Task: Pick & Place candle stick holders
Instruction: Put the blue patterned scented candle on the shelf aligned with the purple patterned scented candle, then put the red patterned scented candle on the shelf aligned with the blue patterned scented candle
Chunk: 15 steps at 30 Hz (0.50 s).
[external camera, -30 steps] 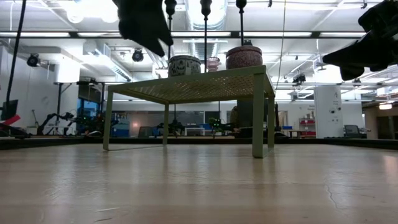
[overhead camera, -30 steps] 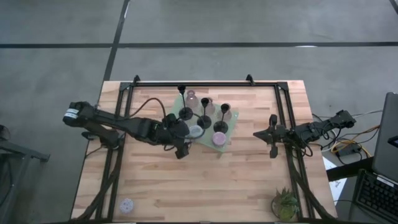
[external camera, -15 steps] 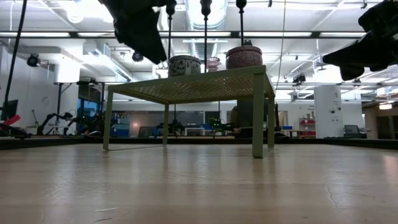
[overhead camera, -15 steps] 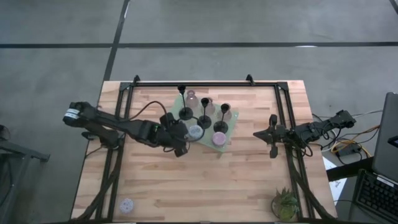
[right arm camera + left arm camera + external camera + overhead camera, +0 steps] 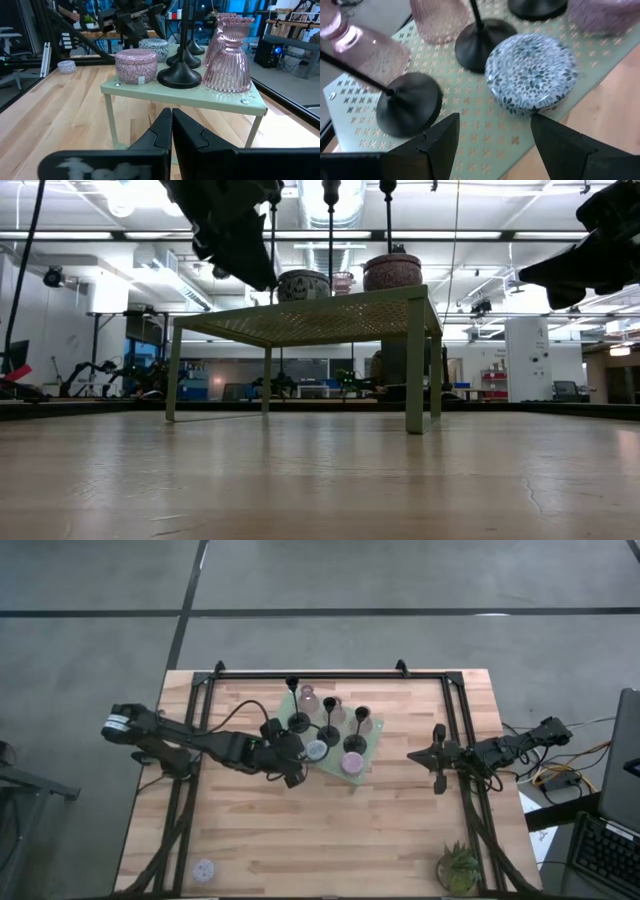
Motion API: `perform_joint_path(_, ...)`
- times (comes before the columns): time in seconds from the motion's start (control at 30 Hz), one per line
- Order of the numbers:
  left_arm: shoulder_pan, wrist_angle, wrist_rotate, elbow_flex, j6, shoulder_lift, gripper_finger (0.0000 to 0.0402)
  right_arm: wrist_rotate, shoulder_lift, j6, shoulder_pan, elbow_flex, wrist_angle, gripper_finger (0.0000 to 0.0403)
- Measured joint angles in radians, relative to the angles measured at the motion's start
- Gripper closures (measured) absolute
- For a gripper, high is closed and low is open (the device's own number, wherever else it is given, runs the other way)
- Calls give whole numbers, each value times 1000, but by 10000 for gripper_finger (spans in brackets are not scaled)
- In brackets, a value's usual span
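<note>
No words or labels could be read on anything. The left gripper point(image 5: 292, 766) hung at the left edge of the pale green stand point(image 5: 370, 746). Its fingers point(image 5: 437, 142) were partly open, up against the squat blue patterned holder point(image 5: 530, 72). The black holders point(image 5: 409, 110), pink glass holders point(image 5: 232, 55) and a lavender holder point(image 5: 136, 66) stood on the stand too. One more squat holder point(image 5: 204, 868) sat alone at the table's near left corner. The right gripper point(image 5: 437, 776) waited to the right, pressed tight together and empty.
</note>
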Motion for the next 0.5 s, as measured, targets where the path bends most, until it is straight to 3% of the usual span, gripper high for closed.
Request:
perform_joint_path(0.37,-3,37,28,-8,26,-2,154,0,0,0,0,0,0,394)
perform_joint_path(0.5,-8,-57,138,12,-7,-25,154,0,0,0,0,0,0,394)
